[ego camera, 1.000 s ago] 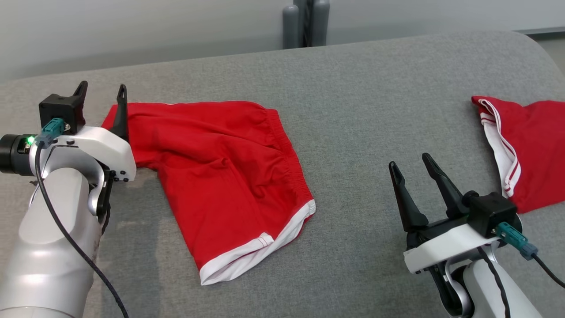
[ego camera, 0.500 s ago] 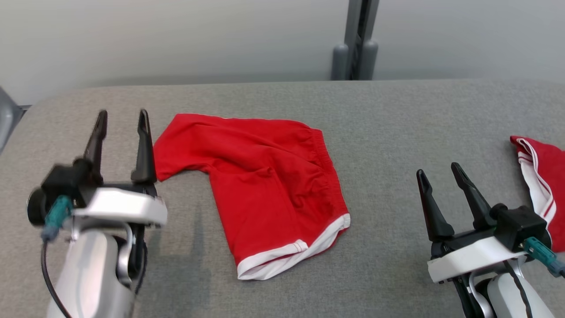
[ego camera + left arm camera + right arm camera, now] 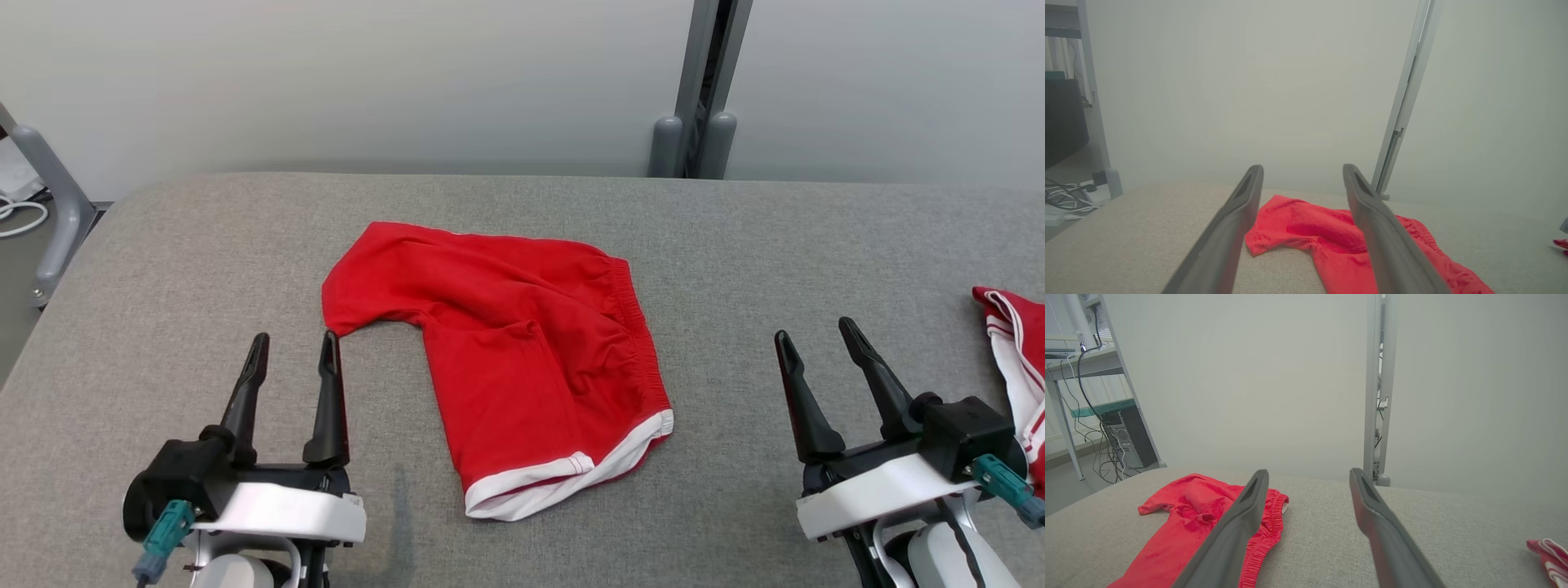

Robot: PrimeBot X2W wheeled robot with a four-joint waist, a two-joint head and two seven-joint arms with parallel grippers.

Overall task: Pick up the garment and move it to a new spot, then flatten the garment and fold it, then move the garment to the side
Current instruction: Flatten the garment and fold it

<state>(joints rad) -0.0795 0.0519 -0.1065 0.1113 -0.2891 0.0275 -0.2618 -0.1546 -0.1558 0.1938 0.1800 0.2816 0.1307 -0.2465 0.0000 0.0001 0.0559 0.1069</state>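
shorts (image 3: 522, 359) lie between the two grippers: left gripper (image 3: 295, 336) sits just beside their left corner, right gripper (image 3: 814, 328) well off to the right, both spread wide, holding nothing

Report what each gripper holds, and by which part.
Nothing is held: left gripper and right gripper are open and empty; the red shorts lie free between them.

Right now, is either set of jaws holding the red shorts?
No, the left gripper and right gripper both show open jaws, with none of the red shorts pinched.
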